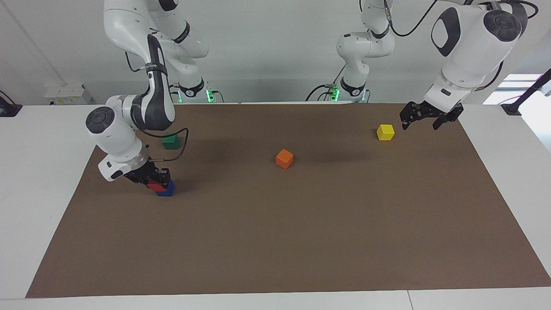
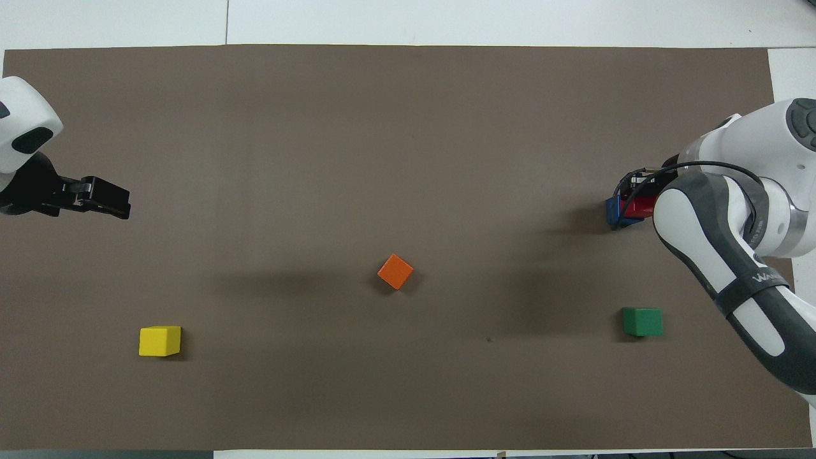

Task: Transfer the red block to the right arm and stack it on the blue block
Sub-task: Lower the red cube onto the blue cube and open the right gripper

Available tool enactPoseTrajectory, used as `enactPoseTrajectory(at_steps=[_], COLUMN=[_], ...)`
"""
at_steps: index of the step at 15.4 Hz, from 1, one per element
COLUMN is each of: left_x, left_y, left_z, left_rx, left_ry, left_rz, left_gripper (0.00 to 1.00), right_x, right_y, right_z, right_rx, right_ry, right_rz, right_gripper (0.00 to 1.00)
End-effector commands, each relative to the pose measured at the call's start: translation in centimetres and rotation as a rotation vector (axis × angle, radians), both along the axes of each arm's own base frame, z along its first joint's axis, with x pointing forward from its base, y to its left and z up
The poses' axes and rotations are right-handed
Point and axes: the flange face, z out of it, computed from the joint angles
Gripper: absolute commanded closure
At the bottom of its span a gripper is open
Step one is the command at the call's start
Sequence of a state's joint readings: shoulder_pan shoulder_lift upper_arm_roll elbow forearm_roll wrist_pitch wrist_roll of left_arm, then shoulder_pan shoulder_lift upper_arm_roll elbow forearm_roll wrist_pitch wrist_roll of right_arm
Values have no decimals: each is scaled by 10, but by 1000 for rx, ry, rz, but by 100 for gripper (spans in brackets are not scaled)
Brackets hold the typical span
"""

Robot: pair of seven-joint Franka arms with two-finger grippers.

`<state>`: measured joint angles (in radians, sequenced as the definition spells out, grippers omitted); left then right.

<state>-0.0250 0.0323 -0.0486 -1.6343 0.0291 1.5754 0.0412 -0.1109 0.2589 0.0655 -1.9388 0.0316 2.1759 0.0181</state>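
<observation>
Right tool (image 1: 157, 181) grips the red block (image 1: 156, 185), a smooth cube sitting on the blue block (image 1: 167, 189). Left tool (image 1: 424, 119) spread wide over matte brown mat (image 1: 301, 224), at 3 o'clock of the yellow cube (image 1: 385, 132) in the facing view.

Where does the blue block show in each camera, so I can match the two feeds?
Facing view: the blue block sits low toward the picture's left, under the red block, at the right tool.
Overhead view: the blue block peeks out right of centre, mid-height, mostly covered.
Shared landmark: the green block, nearer to the robots than the blue block.
</observation>
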Motion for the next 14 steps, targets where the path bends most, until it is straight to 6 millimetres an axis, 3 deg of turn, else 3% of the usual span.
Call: enactPoseTrajectory(at_steps=[1,2,3,9,14], left_x=[2,2,2,2,2], left_y=[-2,-2,-2,-2,-6], left_z=[3,3,3,5,9], left_rx=[-5,-5,-5,-5,-6], left_ry=[-5,-5,-5,-8,-15], left_rz=[-6,-6,-6,-7,-12], left_gripper=[0,0,0,0,0], right_x=[-6,-6,-6,-4,1], right_y=[4,4,4,4,8], right_z=[-5,-5,-4,0,40], right_rx=[-11,-11,-11,-10,-9], right_ry=[12,13,12,19,33], right_rz=[-12,-12,-12,-13,1], right_gripper=[12,3,0,0,0])
